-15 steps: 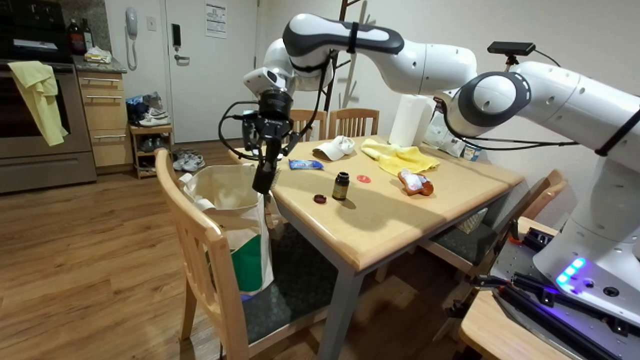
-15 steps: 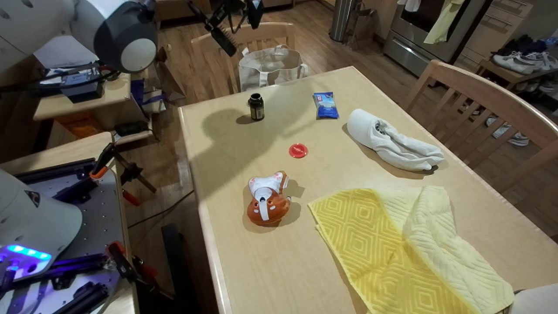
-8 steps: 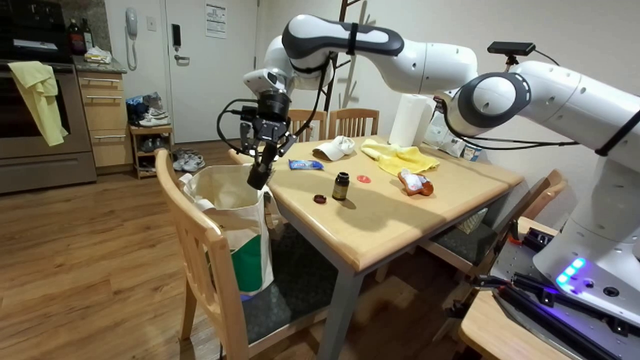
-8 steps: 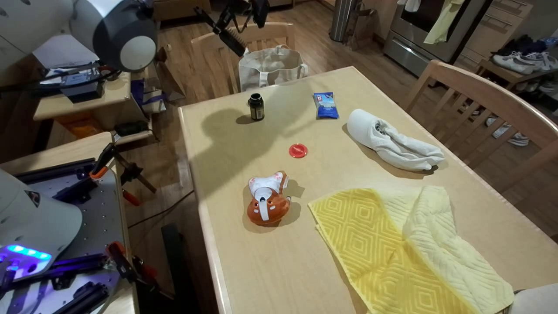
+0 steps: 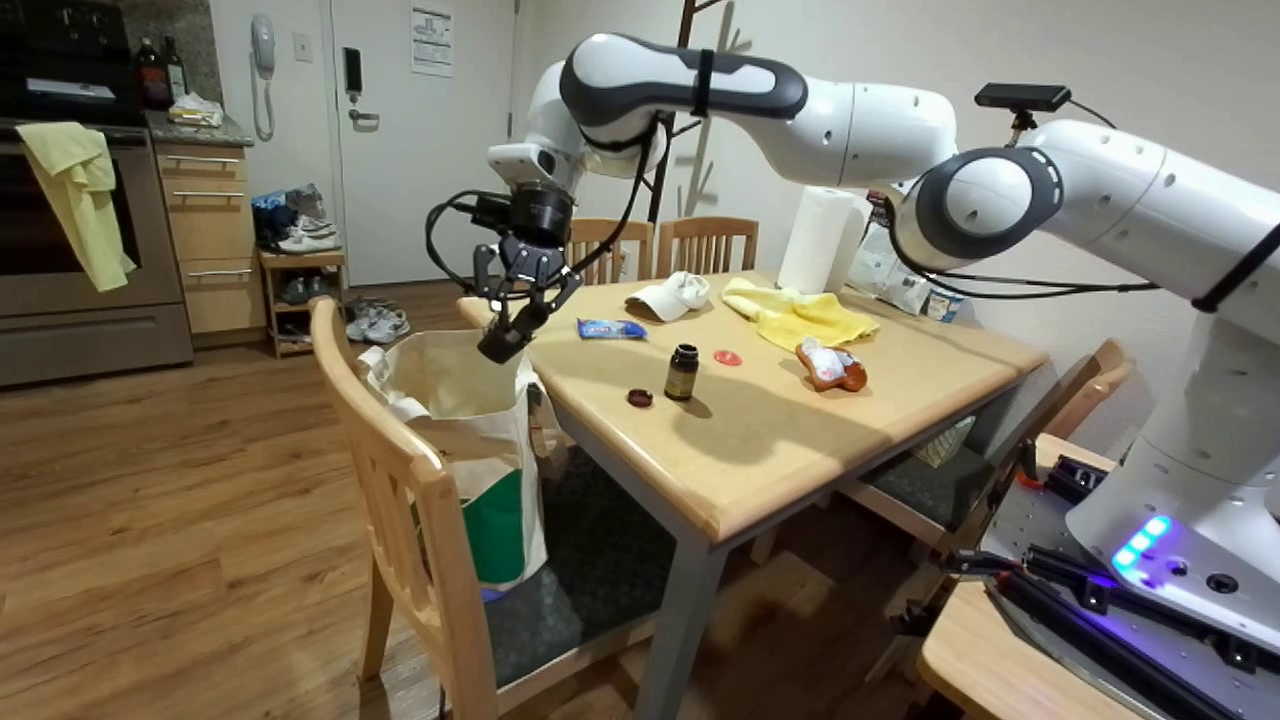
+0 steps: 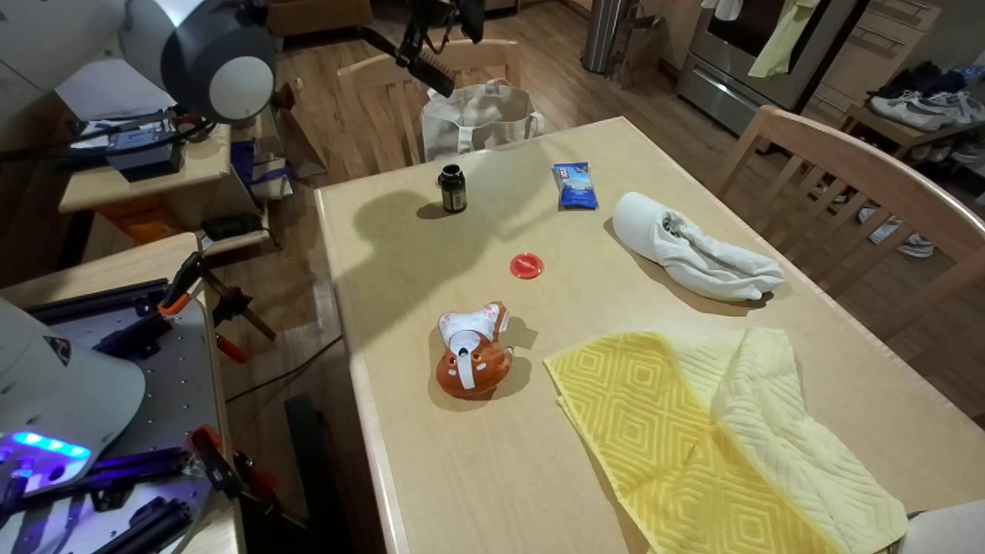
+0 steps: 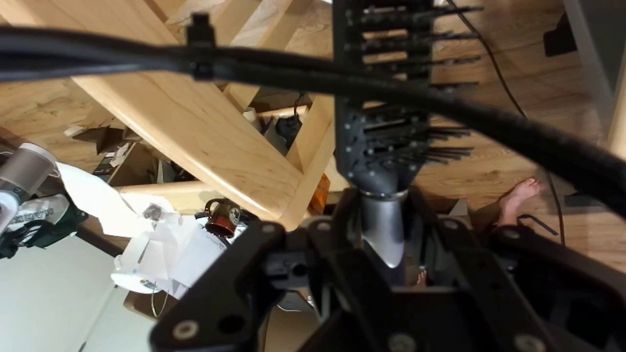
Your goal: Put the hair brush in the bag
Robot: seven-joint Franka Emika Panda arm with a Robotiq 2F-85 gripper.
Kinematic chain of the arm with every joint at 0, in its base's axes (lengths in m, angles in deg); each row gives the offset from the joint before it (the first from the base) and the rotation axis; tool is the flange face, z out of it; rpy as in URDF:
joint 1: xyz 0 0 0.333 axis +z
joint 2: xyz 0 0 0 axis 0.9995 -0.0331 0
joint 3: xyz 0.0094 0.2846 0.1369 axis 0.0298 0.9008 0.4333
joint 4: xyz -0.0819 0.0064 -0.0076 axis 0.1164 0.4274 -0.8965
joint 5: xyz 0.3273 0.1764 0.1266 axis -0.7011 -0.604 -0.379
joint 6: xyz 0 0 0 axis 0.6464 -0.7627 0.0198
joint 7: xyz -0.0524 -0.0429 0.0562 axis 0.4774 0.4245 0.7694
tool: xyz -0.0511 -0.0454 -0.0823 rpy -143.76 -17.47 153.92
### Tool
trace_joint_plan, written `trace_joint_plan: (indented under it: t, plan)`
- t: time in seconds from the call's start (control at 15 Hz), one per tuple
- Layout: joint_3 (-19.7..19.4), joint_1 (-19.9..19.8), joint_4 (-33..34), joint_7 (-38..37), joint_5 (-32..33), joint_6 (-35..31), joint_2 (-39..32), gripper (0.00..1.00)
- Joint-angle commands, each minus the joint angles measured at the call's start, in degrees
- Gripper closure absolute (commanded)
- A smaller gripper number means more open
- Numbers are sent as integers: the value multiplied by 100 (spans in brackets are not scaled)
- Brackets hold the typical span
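The hair brush (image 5: 505,340) is black with dark bristles and a silver-grey handle. My gripper (image 5: 528,308) is shut on its handle, and the brush juts out tilted, head end lower. In the wrist view, the gripper's fingers (image 7: 384,210) clasp the handle just below the brush head (image 7: 376,176). The bag (image 5: 500,450) is a cream tote with a green patch, open at the top, standing on a chair. In an exterior view, the brush head (image 6: 432,73) is near the near-left rim of the bag (image 6: 446,138). The bag does not show in the wrist view.
The chair back (image 5: 400,470) stands beside the bag, and the table (image 5: 740,480) edge is on its other side. On the table are a dark bottle (image 5: 681,372), its cap (image 5: 640,398), a blue bar (image 5: 612,329), a white cap (image 5: 672,296), a yellow towel (image 5: 800,315) and a plush toy (image 5: 832,365).
The gripper has turned, and the brush has swung and tilted more toward horizontal. Its head has shifted over the bag's opening side in both exterior views. The grip on the brush is unchanged.
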Motion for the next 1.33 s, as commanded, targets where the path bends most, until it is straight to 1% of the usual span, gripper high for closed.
trace_joint_plan:
  t: [0.0,0.07,0.2,0.47,0.53,0.6,0.67,0.8,1.0,1.2,1.27]
  plan:
    - [-29,-8,-191,350,109,-267,163,49]
    - [-28,-10,-194,389,107,-310,163,48]
    - [-19,-15,-197,436,89,-410,159,36]
    - [5,-34,-229,373,43,-515,169,10]
    - [18,-41,-234,338,22,-527,167,4]
    - [27,-45,-236,310,8,-544,166,1]
    - [22,-45,-236,243,1,-575,164,0]
    - [-95,-12,-232,-168,61,-733,175,0]
    - [-382,44,-281,-1183,176,-908,244,0]
    - [-660,80,-388,-1991,266,-677,364,0]
    - [-716,78,-457,-2196,278,-447,430,0]
